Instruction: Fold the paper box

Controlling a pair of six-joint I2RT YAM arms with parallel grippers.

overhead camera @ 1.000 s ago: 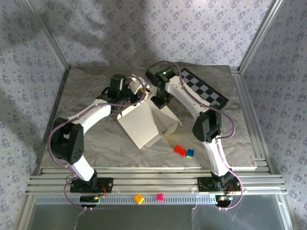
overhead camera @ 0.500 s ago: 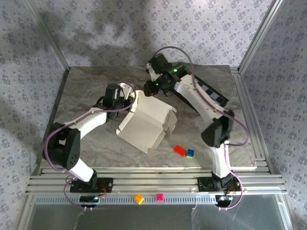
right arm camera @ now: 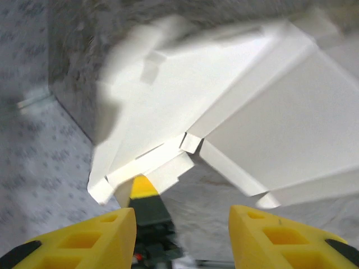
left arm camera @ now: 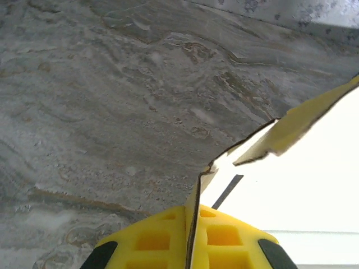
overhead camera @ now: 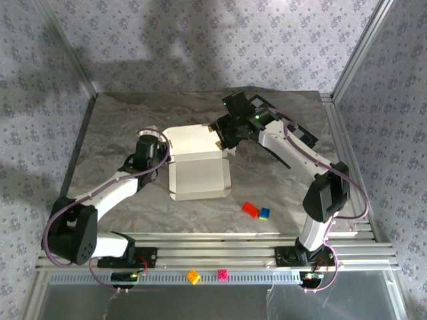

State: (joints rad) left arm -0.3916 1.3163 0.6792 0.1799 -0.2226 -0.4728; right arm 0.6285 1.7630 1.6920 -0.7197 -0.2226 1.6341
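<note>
The paper box point(overhead camera: 197, 165) lies partly opened on the table, white inner face up, with its flaps spread. My left gripper point(overhead camera: 163, 148) is at the box's left edge. In the left wrist view its yellow fingers point(left arm camera: 151, 244) are shut on a thin wall of the paper box point(left arm camera: 303, 168), the cardboard edge pinched between them. My right gripper point(overhead camera: 223, 141) hovers at the box's far right corner. In the right wrist view the right gripper point(right arm camera: 182, 227) is open with nothing between its fingers, and the white flaps of the box point(right arm camera: 269, 112) sit just beyond the tips.
A black-and-grey checkerboard mat point(overhead camera: 297, 132) lies at the back right under the right arm. A red brick point(overhead camera: 250, 209) and a blue brick point(overhead camera: 265, 213) sit near the front right. A yellow brick point(overhead camera: 193, 276) and a pink brick point(overhead camera: 223, 274) rest on the front rail.
My right gripper has opened, let go of the box and risen. The box has dropped flatter and shifted left, the left gripper still gripping it.
</note>
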